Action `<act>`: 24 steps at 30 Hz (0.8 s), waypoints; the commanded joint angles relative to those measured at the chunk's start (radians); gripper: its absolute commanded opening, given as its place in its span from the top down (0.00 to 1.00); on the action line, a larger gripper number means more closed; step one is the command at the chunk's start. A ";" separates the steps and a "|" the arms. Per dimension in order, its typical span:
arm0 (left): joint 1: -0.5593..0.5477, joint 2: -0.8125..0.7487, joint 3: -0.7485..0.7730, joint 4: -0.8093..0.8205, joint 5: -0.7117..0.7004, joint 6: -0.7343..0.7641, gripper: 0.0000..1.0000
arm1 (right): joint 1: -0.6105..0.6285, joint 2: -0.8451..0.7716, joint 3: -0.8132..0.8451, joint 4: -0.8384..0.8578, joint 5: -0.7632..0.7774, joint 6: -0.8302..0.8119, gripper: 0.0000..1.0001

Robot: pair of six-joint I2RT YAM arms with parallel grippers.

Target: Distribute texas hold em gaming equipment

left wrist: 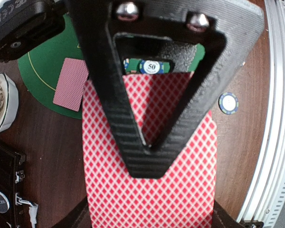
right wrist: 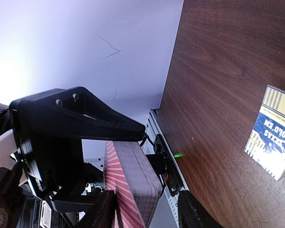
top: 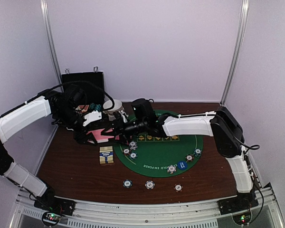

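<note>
The left pincer is clamped on a deck of pink-backed cards and holds it above the left part of the brown surface, just off the left edge of the green felt mat. The right arm reaches across the far side of the mat and hides part of it. Its pincer meets the deck from the right with jaws apart. One finger lies close against the deck's side, perhaps touching it, and the other stands clear of the opposite side. In the left wrist view, the right pincer's black triangular finger covers much of the top card. Past it, a single card lies face down on the mat. A card box lies flat on the surface near the deck, just beside the mat's left rim. A cluster of poker chips sits on the mat's left part. More chips and a blue marker button sit along its near right rim. Three further chips lie in a row on the bare surface, nearer than the mat. At the far left stands a black case, with a white bowl to its right, both behind the arms.
</note>
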 commanded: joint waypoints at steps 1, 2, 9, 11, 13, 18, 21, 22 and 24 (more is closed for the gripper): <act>0.004 -0.019 0.021 0.021 0.022 -0.002 1.00 | -0.022 -0.050 -0.037 -0.077 0.008 -0.032 0.56; 0.004 -0.018 0.020 0.021 0.020 -0.002 1.00 | -0.024 -0.060 -0.041 -0.077 0.007 -0.033 0.58; 0.004 -0.014 0.018 0.021 0.019 0.000 1.00 | -0.034 -0.119 -0.081 -0.082 0.009 -0.039 0.66; 0.004 -0.012 0.018 0.021 0.018 0.000 1.00 | -0.034 -0.130 -0.089 -0.078 0.007 -0.035 0.67; 0.004 -0.010 0.019 0.022 0.017 -0.001 1.00 | -0.034 -0.144 -0.100 -0.057 0.004 -0.021 0.68; 0.005 -0.012 0.015 0.022 0.014 0.002 1.00 | -0.035 -0.163 -0.115 -0.021 -0.001 0.011 0.76; 0.003 -0.014 0.010 0.021 0.011 0.002 1.00 | -0.038 -0.174 -0.117 -0.029 -0.004 0.009 0.84; 0.004 -0.014 0.009 0.021 0.009 0.001 1.00 | -0.040 -0.179 -0.120 -0.032 -0.004 0.006 0.87; 0.004 -0.018 0.006 0.021 0.006 0.003 1.00 | -0.046 -0.188 -0.130 -0.046 -0.005 -0.003 0.92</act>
